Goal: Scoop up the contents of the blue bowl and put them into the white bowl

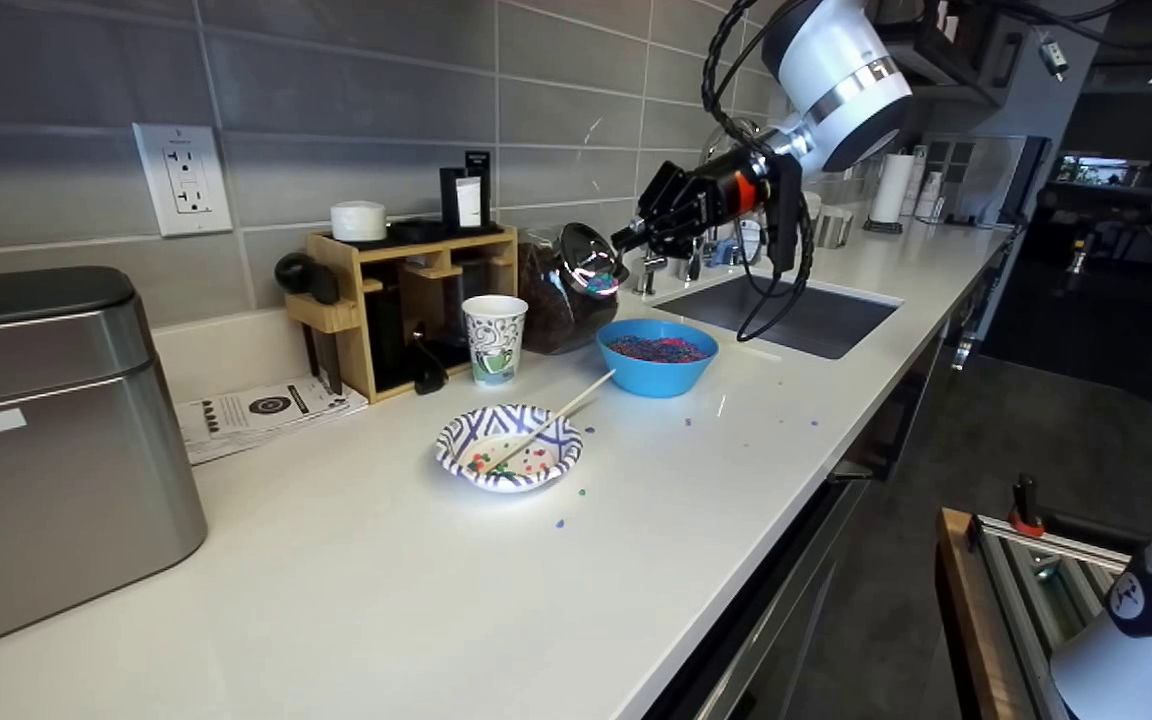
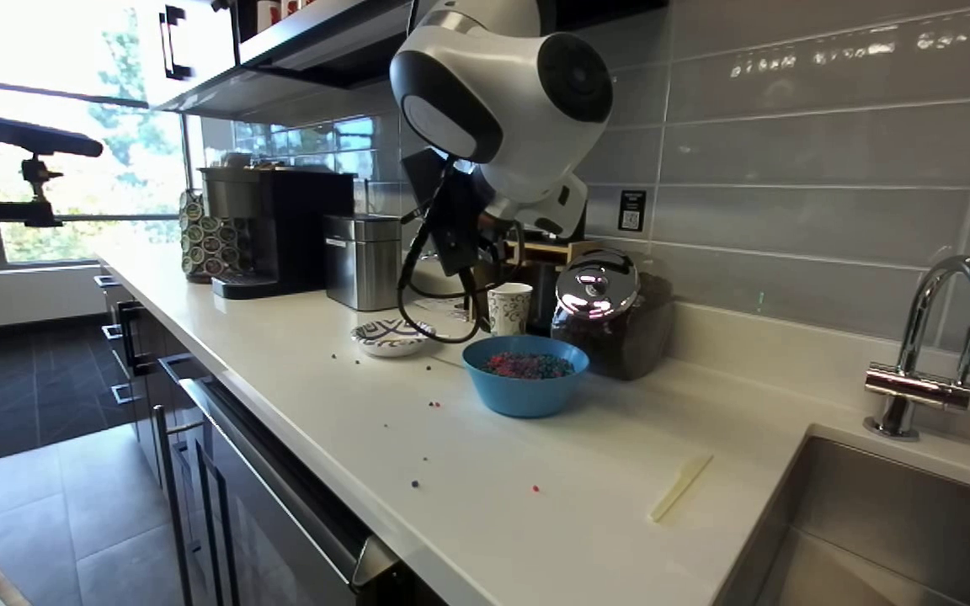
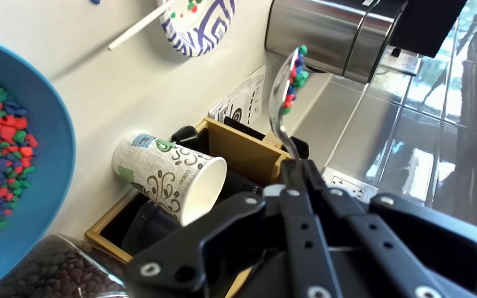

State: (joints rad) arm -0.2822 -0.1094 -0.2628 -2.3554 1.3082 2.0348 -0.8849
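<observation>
The blue bowl (image 1: 656, 378) stands on the counter, also in an exterior view (image 2: 527, 397) and the wrist view (image 3: 58, 165). It holds many red, green and blue bits (image 3: 0, 157). The white bowl (image 1: 508, 484) with blue patterning stands beside it, also in the wrist view (image 3: 200, 38). It holds a few bits and a thin pale stick (image 1: 561, 415). My gripper (image 3: 302, 167) is shut on a metal spoon (image 3: 278, 101), whose bowl carries a small heap of bits (image 3: 297, 76). In an exterior view the gripper (image 1: 624, 238) is raised above the counter, near the jar lid.
A paper cup (image 1: 494, 340), a wooden organizer (image 1: 371, 320) and a tilted glass jar (image 2: 620, 328) stand close by along the wall. A steel bin (image 1: 66, 470) is beyond the white bowl. A sink (image 1: 816, 310) lies past the blue bowl. Loose bits are scattered on the counter.
</observation>
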